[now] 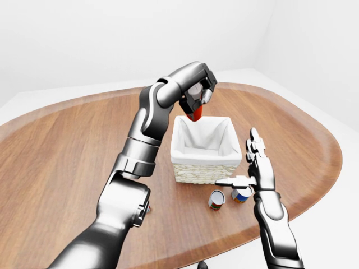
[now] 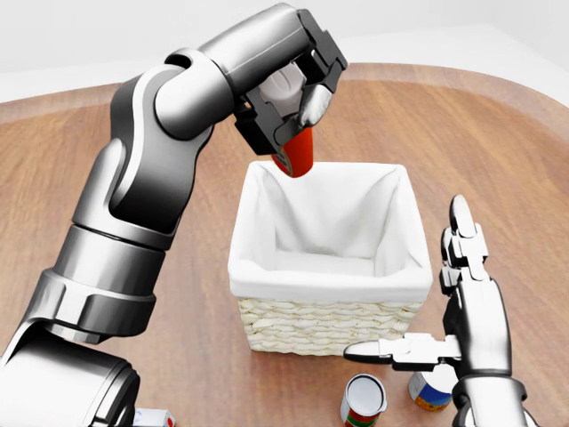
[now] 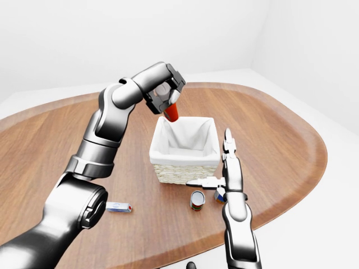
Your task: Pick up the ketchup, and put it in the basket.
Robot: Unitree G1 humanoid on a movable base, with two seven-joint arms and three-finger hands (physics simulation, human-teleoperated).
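Note:
My left hand (image 2: 289,98) is shut on the red ketchup bottle (image 2: 298,151), which points down over the top-left rim of the basket (image 2: 331,331). The basket is woven, with a white cloth lining, and stands in the middle of the wooden table (image 2: 71,169). The bottle's red end hangs just above the lining's edge. My right hand (image 2: 449,294) is open, fingers spread, to the right of the basket and apart from it.
Two small cans (image 2: 363,400) (image 2: 430,391) stand below the basket near my right hand. A small white and blue tube (image 3: 119,207) lies on the table by my left forearm. The table edge curves round at the right and bottom.

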